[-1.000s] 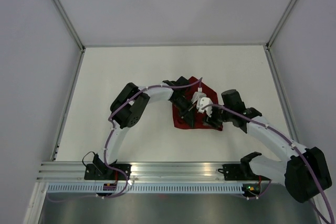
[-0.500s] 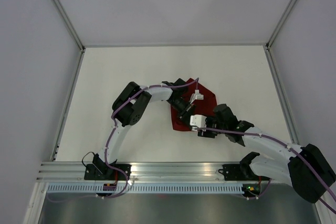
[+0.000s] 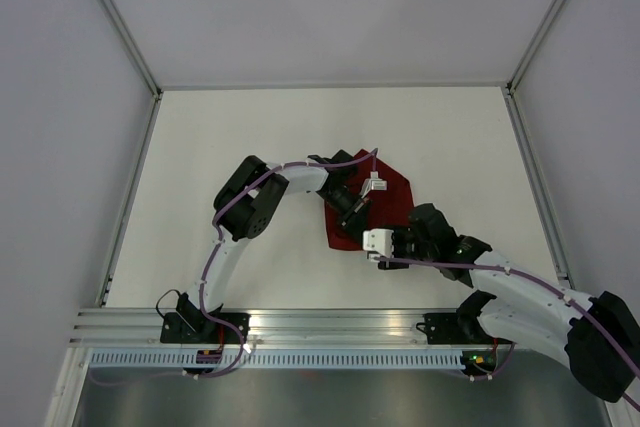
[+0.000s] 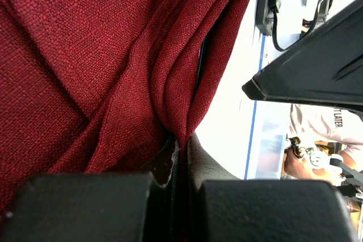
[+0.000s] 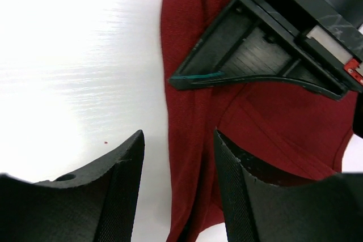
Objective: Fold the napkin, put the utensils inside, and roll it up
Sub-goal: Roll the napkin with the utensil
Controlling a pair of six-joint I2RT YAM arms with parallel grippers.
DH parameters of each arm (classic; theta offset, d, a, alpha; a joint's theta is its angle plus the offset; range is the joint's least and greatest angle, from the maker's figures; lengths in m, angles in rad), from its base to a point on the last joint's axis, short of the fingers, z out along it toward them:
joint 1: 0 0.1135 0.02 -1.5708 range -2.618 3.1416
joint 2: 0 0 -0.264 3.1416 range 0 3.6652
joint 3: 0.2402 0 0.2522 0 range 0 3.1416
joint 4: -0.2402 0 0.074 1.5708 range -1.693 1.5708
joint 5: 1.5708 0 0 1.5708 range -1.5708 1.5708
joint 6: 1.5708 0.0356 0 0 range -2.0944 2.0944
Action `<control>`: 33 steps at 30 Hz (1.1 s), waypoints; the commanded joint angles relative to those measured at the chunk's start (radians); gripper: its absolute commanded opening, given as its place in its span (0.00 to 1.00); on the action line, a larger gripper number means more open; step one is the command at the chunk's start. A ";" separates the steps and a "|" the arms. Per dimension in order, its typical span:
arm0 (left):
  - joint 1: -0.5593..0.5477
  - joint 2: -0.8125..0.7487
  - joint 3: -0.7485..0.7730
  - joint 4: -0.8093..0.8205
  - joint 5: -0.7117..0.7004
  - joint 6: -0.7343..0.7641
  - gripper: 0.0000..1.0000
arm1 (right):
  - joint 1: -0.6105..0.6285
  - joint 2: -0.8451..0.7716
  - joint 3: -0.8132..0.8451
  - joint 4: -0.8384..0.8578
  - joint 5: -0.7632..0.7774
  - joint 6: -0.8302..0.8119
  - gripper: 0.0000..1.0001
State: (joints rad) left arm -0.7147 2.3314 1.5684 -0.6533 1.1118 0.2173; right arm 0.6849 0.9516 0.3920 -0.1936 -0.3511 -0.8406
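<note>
The dark red napkin [image 3: 395,185] lies bunched and folded in the middle of the table. My left gripper [image 3: 352,213] rests on it, shut on a raised fold of the cloth [image 4: 184,140]. The napkin fills about the left half of the left wrist view [image 4: 85,55]. My right gripper [image 3: 384,243] is open and empty, just above the napkin's near edge [image 5: 187,117], with its fingers [image 5: 122,168] either side of that edge. A slim teal-green strip [image 5: 195,76] shows at the lower edge of the left gripper [image 5: 255,43]; I cannot tell if it is the fork's handle. The fork's head is hidden.
The white table [image 3: 230,147] is walled on three sides by pale panels. The metal rail [image 3: 330,322] with both arm bases runs along the near edge. Both arms reach over the middle of the table.
My right gripper has drawn back from the top of the napkin toward the near edge, now open at the cloth's near edge. The left gripper has stayed on the napkin.
</note>
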 commanded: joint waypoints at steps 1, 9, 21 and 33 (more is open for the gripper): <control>0.006 0.060 -0.037 -0.014 -0.089 0.027 0.02 | 0.018 0.009 0.044 -0.040 -0.062 -0.051 0.58; 0.008 0.059 -0.038 -0.014 -0.090 0.027 0.02 | 0.025 0.145 0.024 0.054 -0.003 -0.098 0.57; 0.011 0.052 -0.045 -0.019 -0.098 0.036 0.02 | 0.025 0.202 0.085 0.020 -0.009 -0.098 0.56; 0.014 0.046 -0.047 -0.026 -0.099 0.044 0.02 | 0.025 0.282 0.071 0.040 -0.003 -0.121 0.54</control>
State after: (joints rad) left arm -0.7067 2.3371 1.5566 -0.6613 1.1370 0.2165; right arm 0.7052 1.2049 0.4477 -0.1734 -0.3408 -0.9360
